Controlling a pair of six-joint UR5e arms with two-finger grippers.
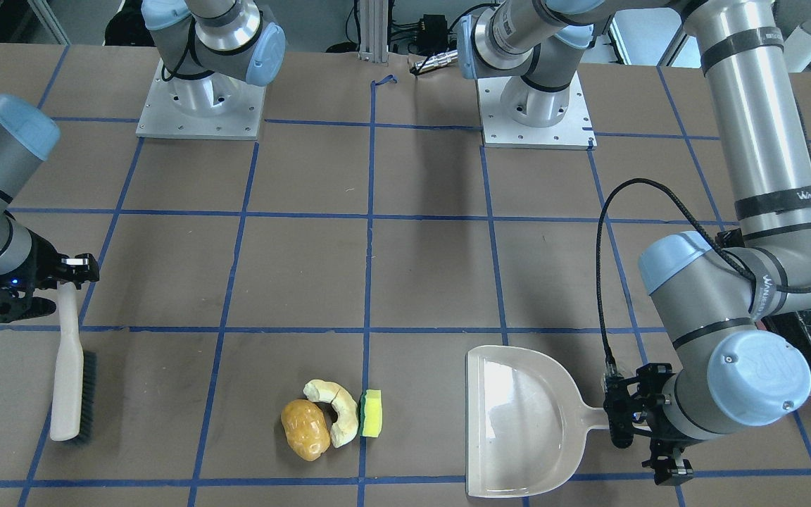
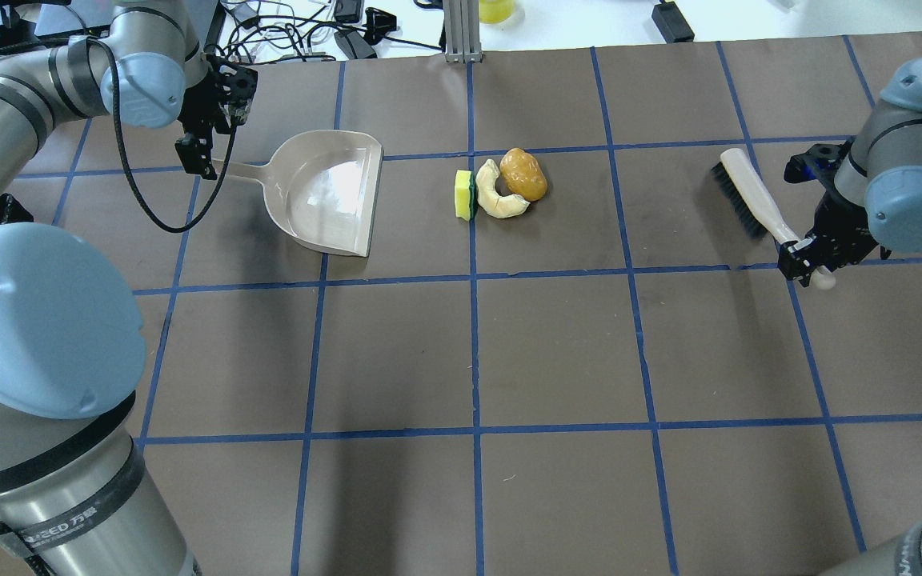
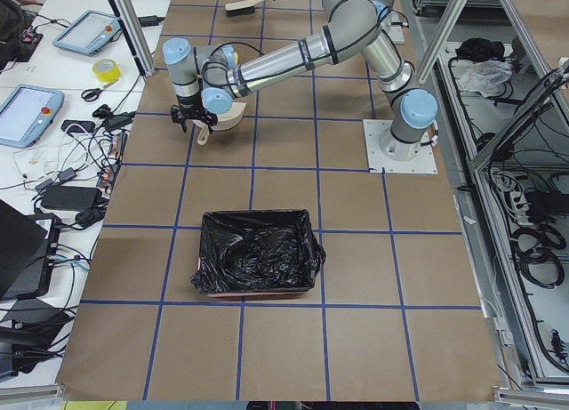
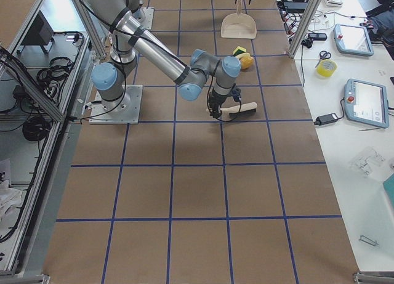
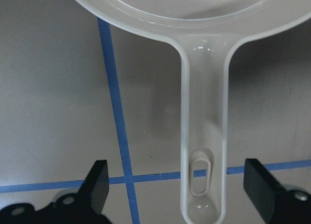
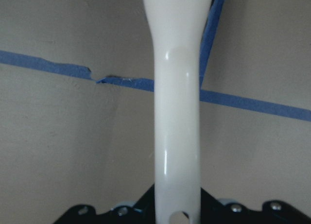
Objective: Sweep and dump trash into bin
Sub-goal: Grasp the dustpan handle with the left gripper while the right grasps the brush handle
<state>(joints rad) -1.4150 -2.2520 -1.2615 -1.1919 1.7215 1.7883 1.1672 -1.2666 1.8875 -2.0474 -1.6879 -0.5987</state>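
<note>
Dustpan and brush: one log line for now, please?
left fingers open around dustpan handle | right fingers shut on brush | trash unswept

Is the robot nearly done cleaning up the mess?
Not nearly. Done: nothing swept; the potato lump, crescent piece and sponge sit together on the table. In hand: the right hand grips the brush; the left hand is open around the dustpan handle. Left: grab the dustpan, sweep all three in, tip them into the bin.

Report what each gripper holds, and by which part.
Right gripper clamps the brush near its handle's end. Left gripper holds nothing: it is open, straddling the dustpan handle.
</note>
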